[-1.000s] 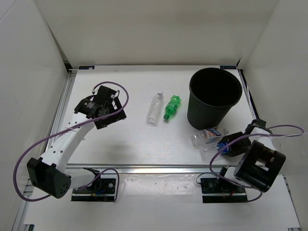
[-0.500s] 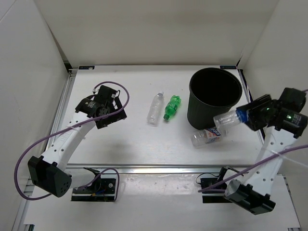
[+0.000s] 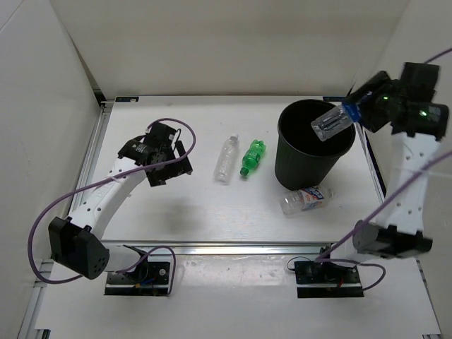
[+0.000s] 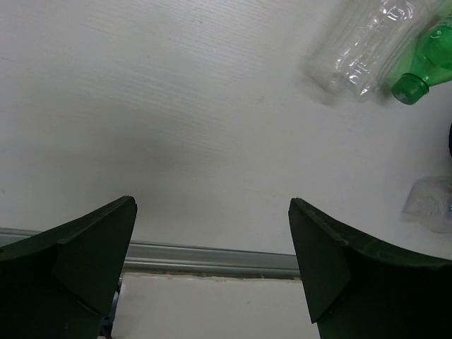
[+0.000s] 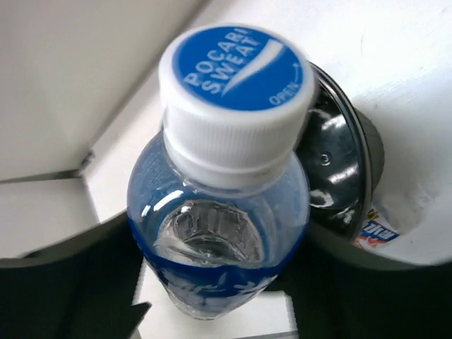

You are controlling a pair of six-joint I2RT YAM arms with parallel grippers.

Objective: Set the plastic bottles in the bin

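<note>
My right gripper (image 3: 353, 111) is opening around a blue-labelled bottle (image 3: 332, 122) tilted above the open mouth of the black bin (image 3: 315, 143). In the right wrist view the bottle (image 5: 222, 198) fills the frame, white cap toward the camera, with the bin (image 5: 349, 176) behind it. A second labelled bottle (image 3: 305, 198) lies on the table in front of the bin. The plain clear bottle (image 3: 225, 159) and the green bottle (image 3: 251, 157) lie side by side left of the bin. My left gripper (image 3: 175, 168) is open and empty, left of the clear bottle (image 4: 367, 49).
White walls enclose the table on three sides. A metal rail (image 4: 212, 256) runs along the table's near edge. The green bottle's cap (image 4: 408, 88) and part of the labelled bottle (image 4: 431, 205) show at the right edge of the left wrist view.
My right arm has lifted the labelled bottle from the table's front right up and over the bin's mouth. My left gripper has shifted slightly right, toward the clear bottle.
</note>
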